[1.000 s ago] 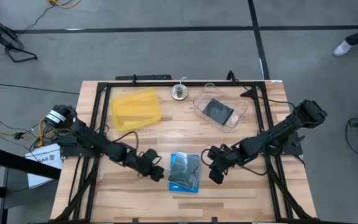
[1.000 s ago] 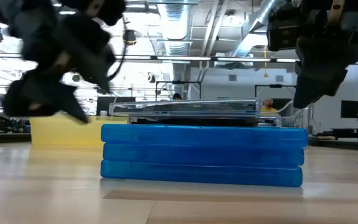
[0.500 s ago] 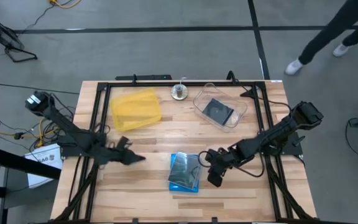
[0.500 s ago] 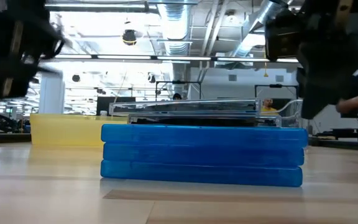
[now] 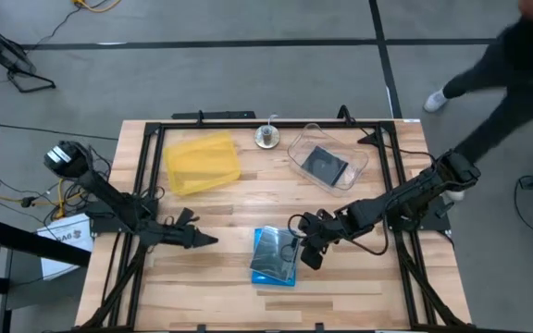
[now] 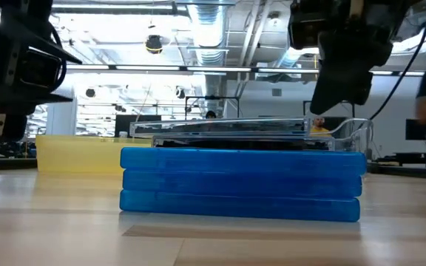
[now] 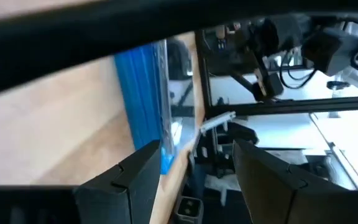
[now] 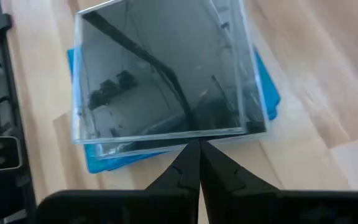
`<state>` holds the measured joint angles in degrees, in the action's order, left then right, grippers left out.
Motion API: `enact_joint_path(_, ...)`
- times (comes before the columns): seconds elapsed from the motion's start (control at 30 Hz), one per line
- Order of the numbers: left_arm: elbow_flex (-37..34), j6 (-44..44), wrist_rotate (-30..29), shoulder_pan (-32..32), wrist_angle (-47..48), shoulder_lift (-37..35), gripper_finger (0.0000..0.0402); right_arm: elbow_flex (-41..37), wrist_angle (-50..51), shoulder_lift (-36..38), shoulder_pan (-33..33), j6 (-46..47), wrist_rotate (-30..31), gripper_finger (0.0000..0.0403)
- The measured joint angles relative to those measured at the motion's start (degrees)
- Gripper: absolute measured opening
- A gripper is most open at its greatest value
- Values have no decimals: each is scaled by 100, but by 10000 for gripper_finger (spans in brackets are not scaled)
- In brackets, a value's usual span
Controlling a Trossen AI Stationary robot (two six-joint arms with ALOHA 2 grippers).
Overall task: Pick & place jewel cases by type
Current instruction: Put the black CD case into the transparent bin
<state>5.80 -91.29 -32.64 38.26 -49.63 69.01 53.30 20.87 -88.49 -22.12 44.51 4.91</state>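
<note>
Just beside the stack's right edge, I see my right hand pinched fully closed, holding nothing, its tips at the clear jewel case lying on top of the blue jewel cases mid-counter. My left hand sits well left of the stack, fingers parted, empty. One more black-lined case rests in the clear tub.

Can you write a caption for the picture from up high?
Right gripper shut beside the clear jewel case stacked on blue jewel cases; left gripper waits open nearby.
</note>
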Motion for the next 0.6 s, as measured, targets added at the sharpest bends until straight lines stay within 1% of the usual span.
enact_joint_path(0.13,64,-144,331,-123,-1178,1033,193,0,57,0,54,-144,16,0)
enact_joint_path(0.2,187,-310,478,-198,-1558,1557,193,0,106,0,54,-158,63,0)
enact_joint_path(0.3,489,-575,822,-332,-1775,2280,193,0,143,0,48,-166,116,0)
enact_joint_path(0.43,1140,-686,1512,-542,-1842,3027,193,0,160,0,41,-260,158,0)
enact_joint_path(0.5,1439,-686,1807,-655,-1840,3298,193,0,159,0,41,-302,167,0)
enact_joint_path(0.6,1782,-685,2039,-817,-1845,3605,193,0,182,0,41,-403,182,0)
